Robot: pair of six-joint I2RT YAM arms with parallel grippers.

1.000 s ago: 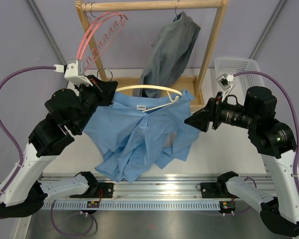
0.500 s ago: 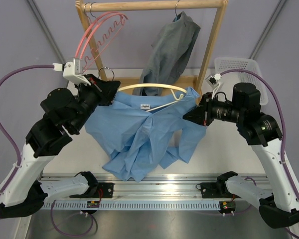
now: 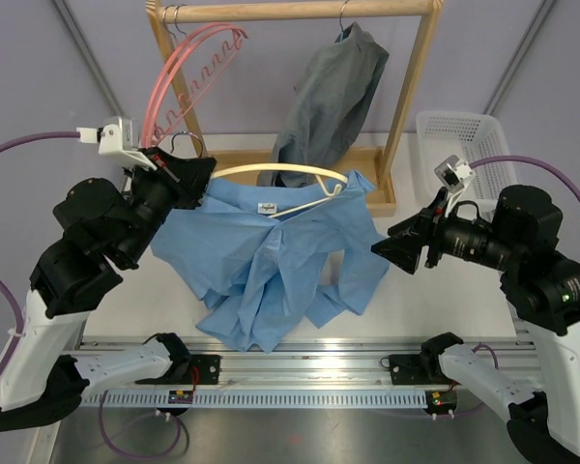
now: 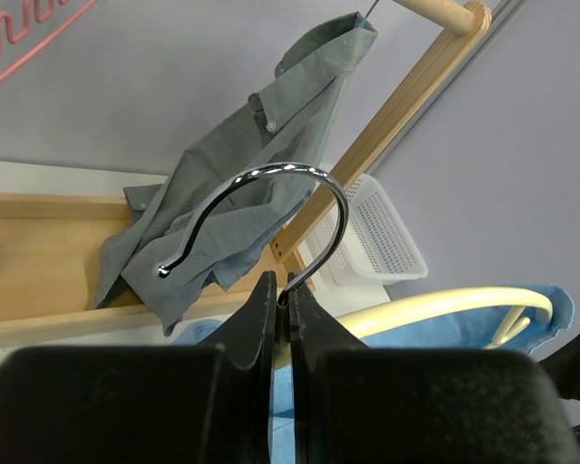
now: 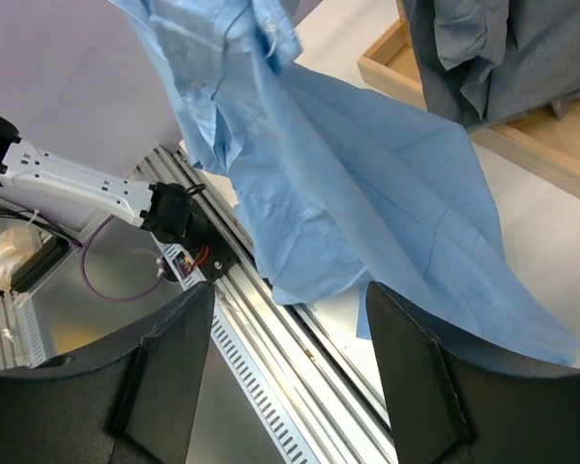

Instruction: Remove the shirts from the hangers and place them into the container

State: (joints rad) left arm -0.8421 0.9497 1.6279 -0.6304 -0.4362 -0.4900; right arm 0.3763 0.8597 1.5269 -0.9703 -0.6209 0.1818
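The light blue shirt (image 3: 271,261) hangs from a pale cream hanger (image 3: 280,172) held above the table. My left gripper (image 3: 198,179) is shut on that hanger's metal hook (image 4: 271,174), right at its base. My right gripper (image 3: 382,246) stands open just right of the shirt's hanging sleeve, holding nothing. In the right wrist view the blue cloth (image 5: 348,174) drapes ahead of the spread fingers (image 5: 174,348). The dark grey shirt (image 3: 329,97) hangs on the wooden rack (image 3: 290,12). The white mesh container (image 3: 459,135) sits at the back right.
Bare pink hangers (image 3: 188,68) hang at the rack's left end. The rack's shallow wooden tray (image 5: 532,155) lies under the grey shirt. A metal rail (image 3: 300,372) with both arm bases runs along the near table edge.
My right gripper closed at the blue shirt's right shoulder, then opened and drew back to the right. The left arm shifted the hanger and shirt slightly left.
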